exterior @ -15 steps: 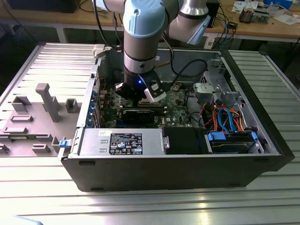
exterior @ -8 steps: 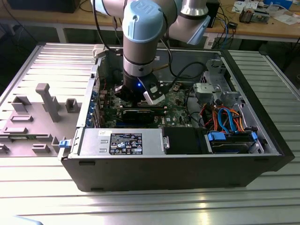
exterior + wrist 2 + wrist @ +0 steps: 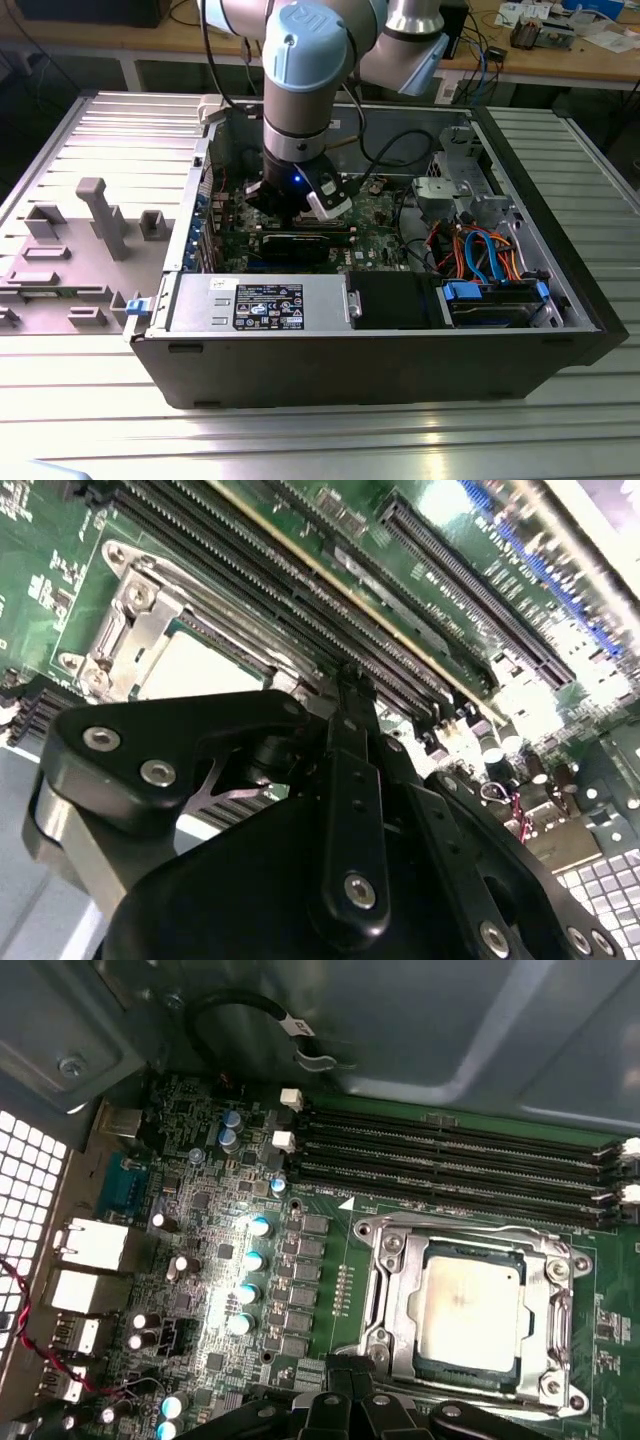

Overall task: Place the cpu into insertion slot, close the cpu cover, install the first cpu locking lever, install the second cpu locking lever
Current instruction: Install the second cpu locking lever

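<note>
The small flat square cpu with its silvery metal top (image 3: 468, 1303) lies seated in the square metal-rimmed insertion slot (image 3: 392, 1312), with the silvery sheet-metal cpu cover (image 3: 560, 1300) closed flat around it. The long black memory slots (image 3: 450, 1160) run at its 12 o'clock. The black gripper (image 3: 345, 1372) sits at the socket's 7 o'clock, fingers pressed together, holding nothing.

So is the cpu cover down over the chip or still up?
Down. In the first wrist view the cpu cover lies flat around the cpu, whose silvery top shows through its window.
</note>
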`<state>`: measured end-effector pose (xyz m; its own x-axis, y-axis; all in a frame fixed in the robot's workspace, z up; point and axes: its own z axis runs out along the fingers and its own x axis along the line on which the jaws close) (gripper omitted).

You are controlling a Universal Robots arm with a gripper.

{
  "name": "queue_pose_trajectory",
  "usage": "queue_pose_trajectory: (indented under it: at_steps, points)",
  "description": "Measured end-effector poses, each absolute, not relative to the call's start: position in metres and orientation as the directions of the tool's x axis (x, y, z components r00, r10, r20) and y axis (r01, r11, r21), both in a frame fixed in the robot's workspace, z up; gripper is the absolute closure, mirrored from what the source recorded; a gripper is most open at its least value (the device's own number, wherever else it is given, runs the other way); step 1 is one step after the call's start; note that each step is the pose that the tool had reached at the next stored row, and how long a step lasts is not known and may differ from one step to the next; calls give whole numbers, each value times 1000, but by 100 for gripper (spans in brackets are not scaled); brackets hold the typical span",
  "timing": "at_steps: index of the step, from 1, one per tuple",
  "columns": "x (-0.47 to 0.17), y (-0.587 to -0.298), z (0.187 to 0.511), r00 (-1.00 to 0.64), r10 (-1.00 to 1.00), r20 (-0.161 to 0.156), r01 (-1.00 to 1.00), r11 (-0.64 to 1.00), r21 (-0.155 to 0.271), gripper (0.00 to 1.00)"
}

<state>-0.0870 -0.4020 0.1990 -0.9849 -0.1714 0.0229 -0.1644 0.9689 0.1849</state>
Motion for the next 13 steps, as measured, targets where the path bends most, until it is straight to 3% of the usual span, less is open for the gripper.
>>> queue_pose_trajectory:
  at_steps: [10,13]
  points:
    - [-87,-401,219,-984,-179,23,-172,969,178,89]
    - [-83,-401,219,-983,-178,35,-172,976,133,89]
